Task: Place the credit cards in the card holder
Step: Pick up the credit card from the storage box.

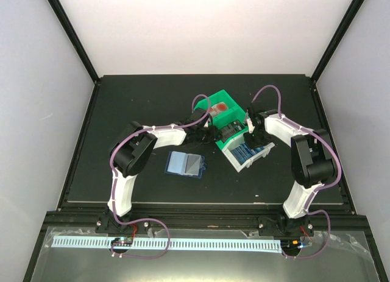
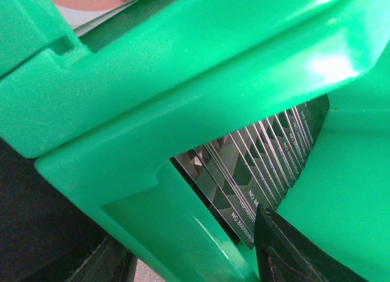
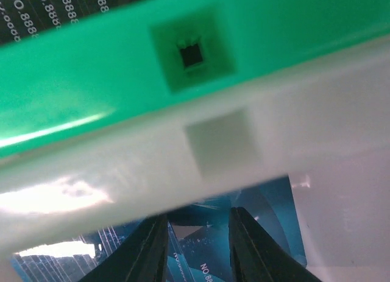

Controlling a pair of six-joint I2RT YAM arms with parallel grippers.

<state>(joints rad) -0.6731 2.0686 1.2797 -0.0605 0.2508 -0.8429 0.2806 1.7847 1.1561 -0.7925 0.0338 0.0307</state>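
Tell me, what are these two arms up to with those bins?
Both arms are reaching into bins mid-table. The right gripper is down in the white bin, jaws apart over the blue credit cards. The left gripper is at a green bin, which holds a row of dark cards. The card holder lies open on the table, untouched.

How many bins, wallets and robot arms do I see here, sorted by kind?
Bins: 3, two green bins and the white bin
Wallets: 1, the card holder
Robot arms: 2, the left arm and the right arm
Total: 6
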